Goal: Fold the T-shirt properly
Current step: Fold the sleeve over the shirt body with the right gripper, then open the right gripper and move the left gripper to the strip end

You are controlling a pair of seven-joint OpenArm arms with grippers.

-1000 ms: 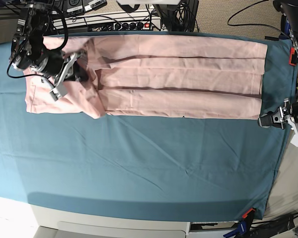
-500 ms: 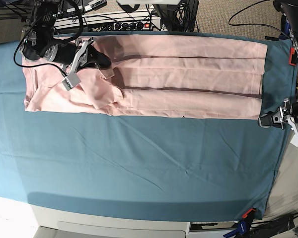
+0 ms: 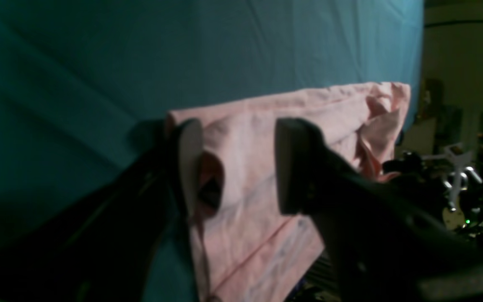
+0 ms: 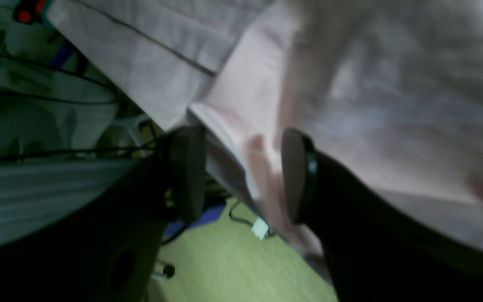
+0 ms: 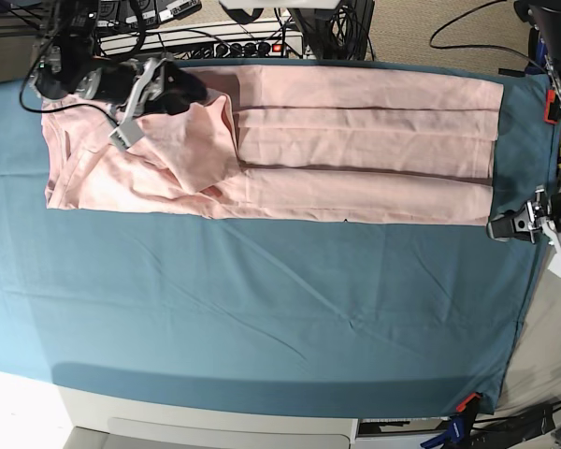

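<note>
While the teal cloth (image 5: pixel 262 309) covered the whole table, the T-shirt (image 5: pixel 355 140) lay along its far edge as a long pink band folded lengthwise, its long axis running across the base view from our right arm's side to our left arm's side. Our right gripper (image 5: pixel 189 92) hovered over the bunched sleeve end with its jaws apart and pink fabric between them in the wrist view, though we could not tell whether it was gripped; that arm was plainly nearer the loose part. Our left gripper (image 5: pixel 501 227) stood open just beside the opposite end, holding nothing, and we saw no containers.
</note>
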